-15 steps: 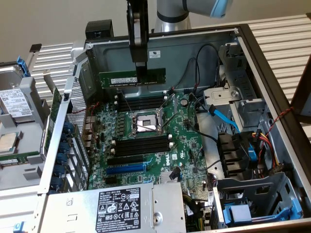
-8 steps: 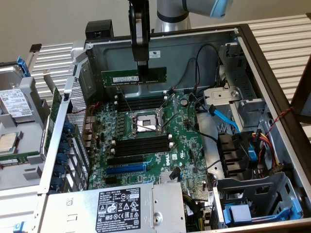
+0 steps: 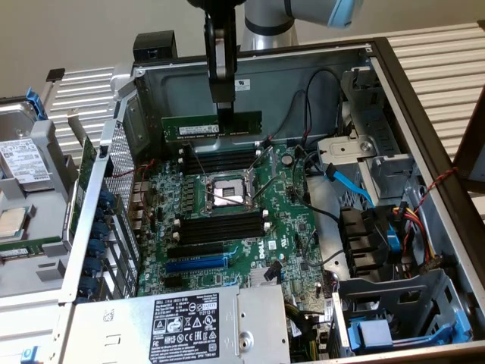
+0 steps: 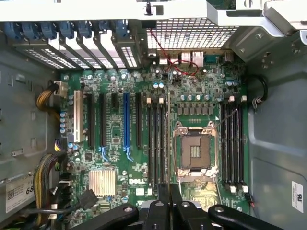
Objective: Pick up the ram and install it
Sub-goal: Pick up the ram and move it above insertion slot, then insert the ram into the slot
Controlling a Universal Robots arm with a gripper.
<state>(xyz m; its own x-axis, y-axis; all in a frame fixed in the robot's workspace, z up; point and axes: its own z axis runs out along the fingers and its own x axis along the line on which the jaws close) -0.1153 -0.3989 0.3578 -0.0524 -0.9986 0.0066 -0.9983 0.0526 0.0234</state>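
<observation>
Hanging on edge over the motherboard (image 3: 227, 227), the ram (image 3: 198, 127) is off the board, in front of the case's far wall (image 3: 288, 83). Its long axis runs level from the exterior view's left to its right, in line with the black slots (image 3: 220, 159) just below it. Its flat green face is turned to that camera, with the white label on the half toward the exterior view's left.

The gripper (image 3: 226, 114) pinches the stick's upper edge, a little to the right of its middle, jaws drawn narrow on the thin board. The fingers cover part of that edge. From the wrist camera the ram (image 4: 169, 143) shows only as a thin line running out from between the gripper (image 4: 169, 189) fingertips, beside a bank of black slots (image 4: 158, 143) and the processor socket (image 4: 195, 152). Whether its lower edge sits exactly over one slot cannot be told.

The gripper hangs straight down, upright. The grey arm (image 3: 303, 11) above it is cut off by the picture's top.
</observation>
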